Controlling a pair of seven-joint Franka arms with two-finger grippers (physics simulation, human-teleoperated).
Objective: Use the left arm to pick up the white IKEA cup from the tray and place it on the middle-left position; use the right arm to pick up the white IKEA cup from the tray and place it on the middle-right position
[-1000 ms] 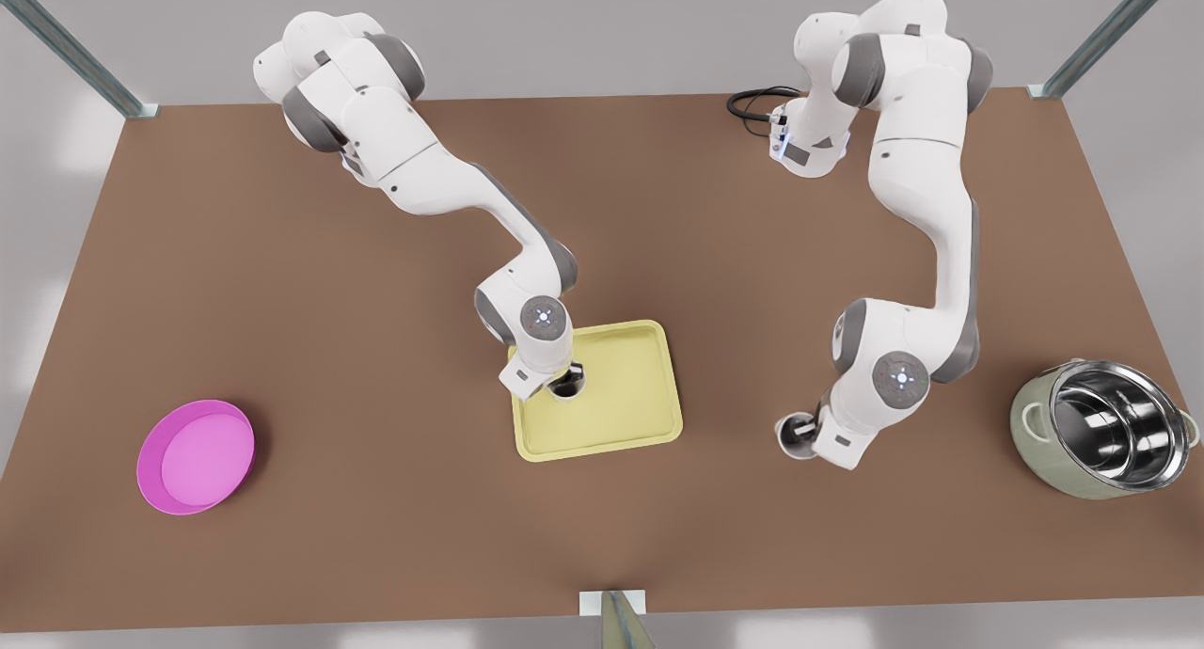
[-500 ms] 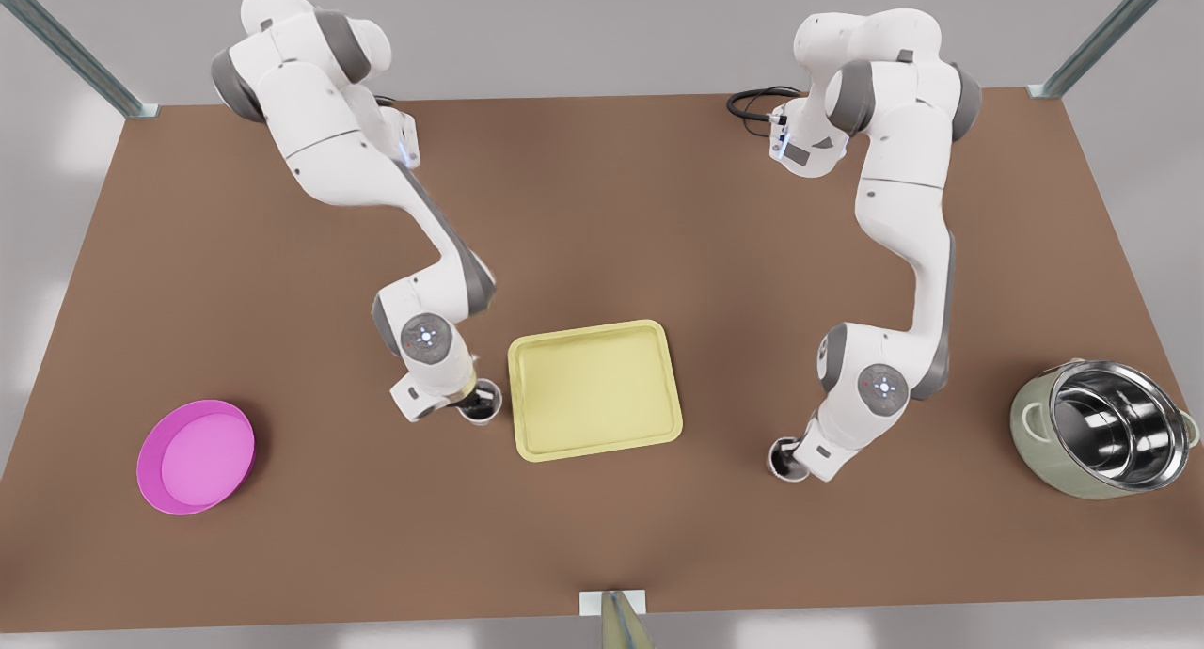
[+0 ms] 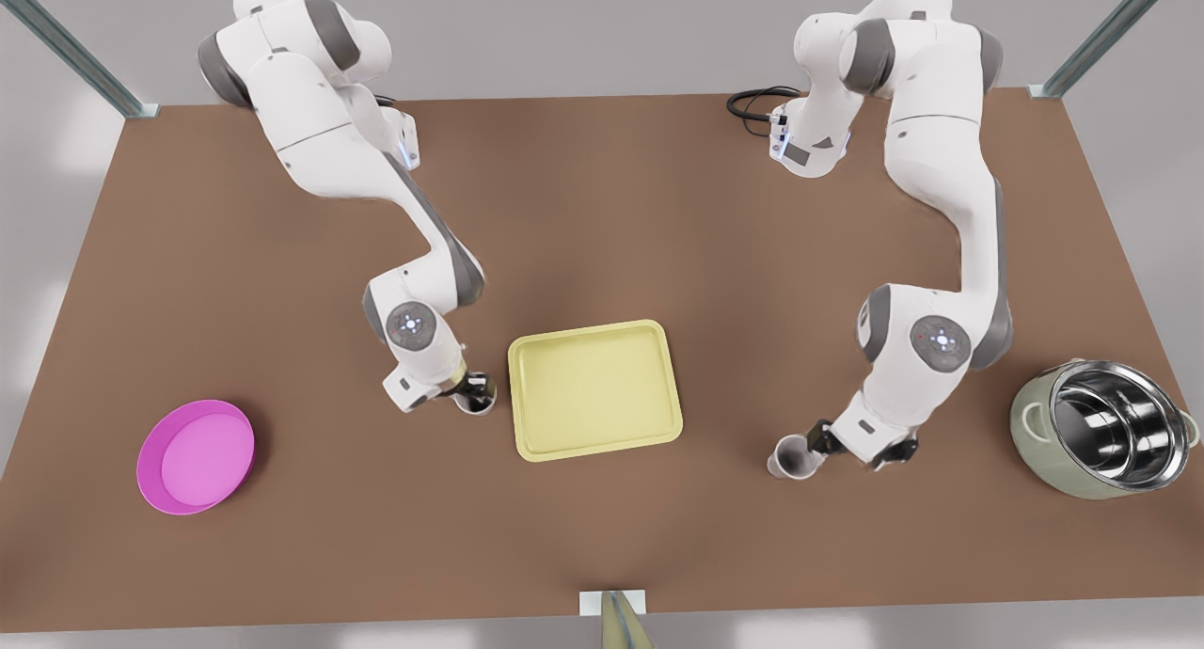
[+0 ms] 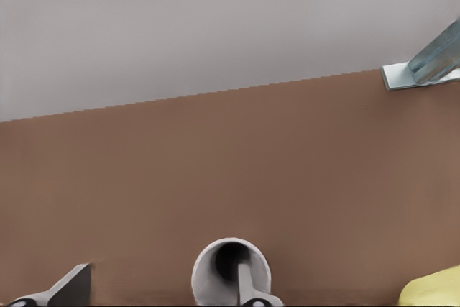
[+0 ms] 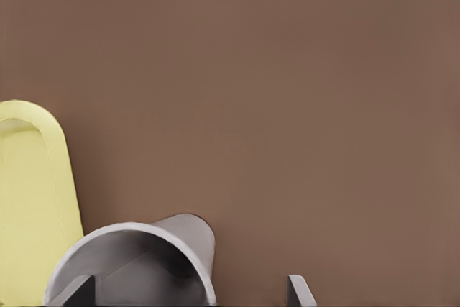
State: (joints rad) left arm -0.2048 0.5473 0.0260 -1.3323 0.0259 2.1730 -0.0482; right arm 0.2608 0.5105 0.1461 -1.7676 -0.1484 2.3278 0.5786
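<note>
White cup (image 3: 478, 405) at released left tool (image 3: 473, 392), tilted cup (image 3: 786, 461) at released right tool (image 3: 816, 440), flanking bare yellow tray (image 3: 593, 390).

A brown surface (image 3: 602, 207) carries a round pink plate (image 3: 196, 456) near the front view's left edge and a steel pot (image 3: 1105, 430) with a pale green outside near the right edge, standing upright. A black cable (image 3: 752, 103) loops at the far edge. Metal posts (image 3: 75, 52) stand at the corners.
</note>
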